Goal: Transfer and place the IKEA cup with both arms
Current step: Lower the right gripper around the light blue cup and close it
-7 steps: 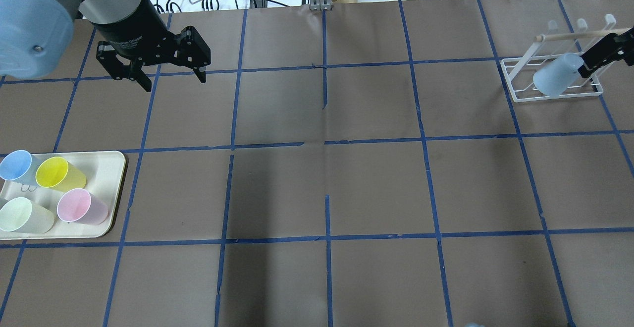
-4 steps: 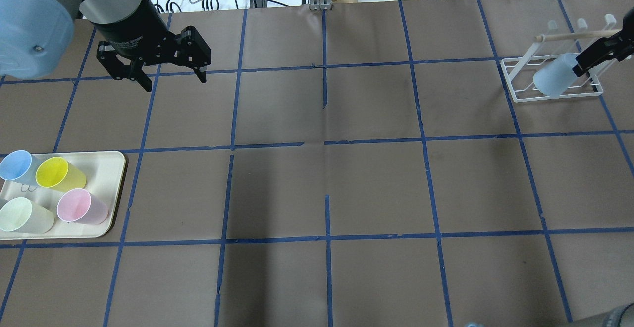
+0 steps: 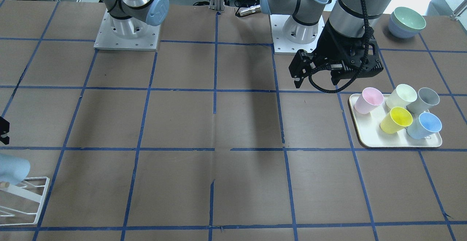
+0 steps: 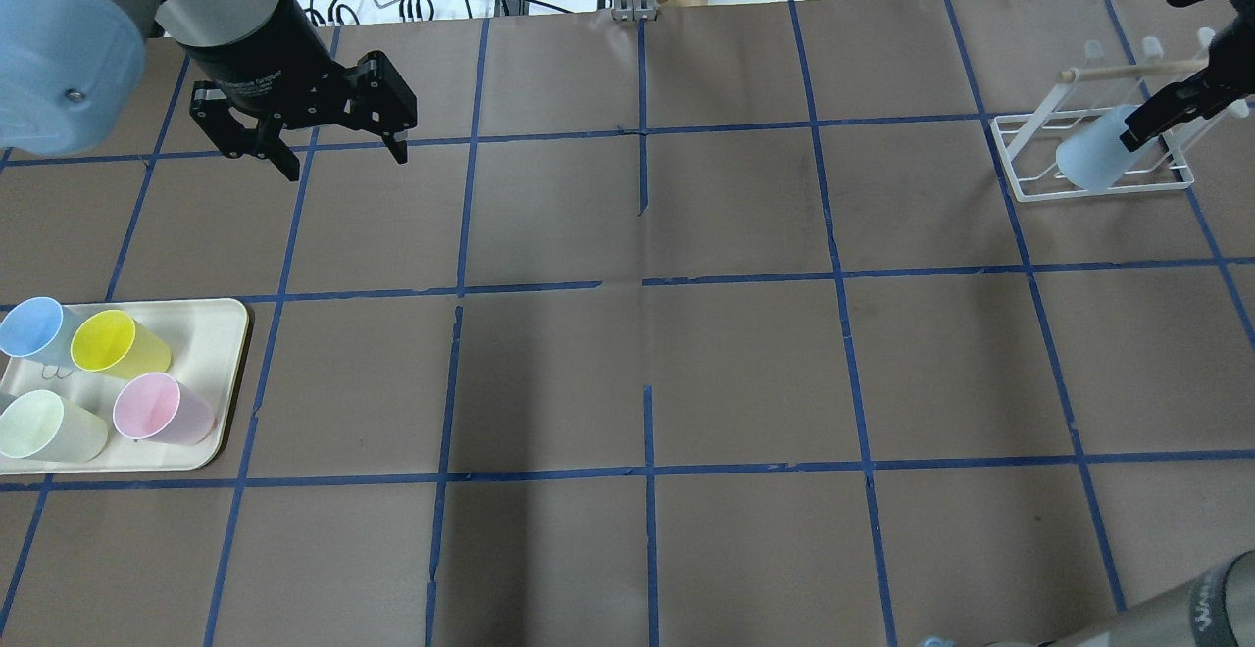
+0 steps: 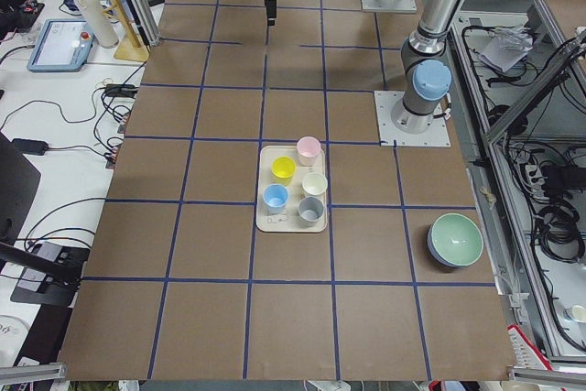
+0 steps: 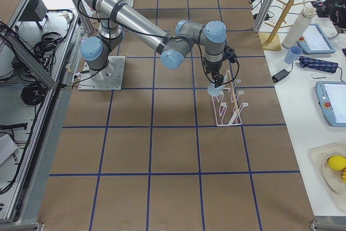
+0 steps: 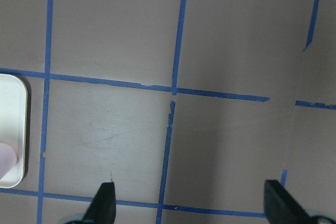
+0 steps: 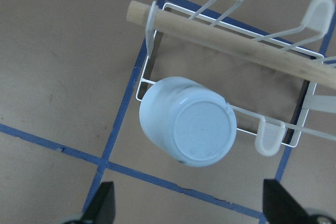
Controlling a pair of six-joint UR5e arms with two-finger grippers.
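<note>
The sky-blue IKEA cup (image 8: 186, 121) sits bottom-up and tilted on the white wire rack (image 8: 157, 80) at the table's far right; it also shows in the overhead view (image 4: 1090, 152) and at the front view's left edge (image 3: 12, 168). My right gripper (image 8: 191, 211) is open above the cup, its fingertips (image 8: 105, 203) clear of it on both sides; in the overhead view it (image 4: 1152, 120) hangs over the rack (image 4: 1108, 189). My left gripper (image 4: 345, 162) is open and empty above the far left of the table, also seen from the front (image 3: 317, 82).
A cream tray (image 4: 221, 333) at the left edge holds a blue-inside cup (image 4: 29, 326), a yellow, a pink and a pale green one; a grey cup (image 3: 425, 98) shows from the front. Stacked bowls (image 3: 406, 22) stand by the left arm's base. The rack has a wooden bar (image 8: 236, 38).
My right gripper has shifted a little left and lower over the rack, and the cup has not moved on the rack. The left arm has not moved.
</note>
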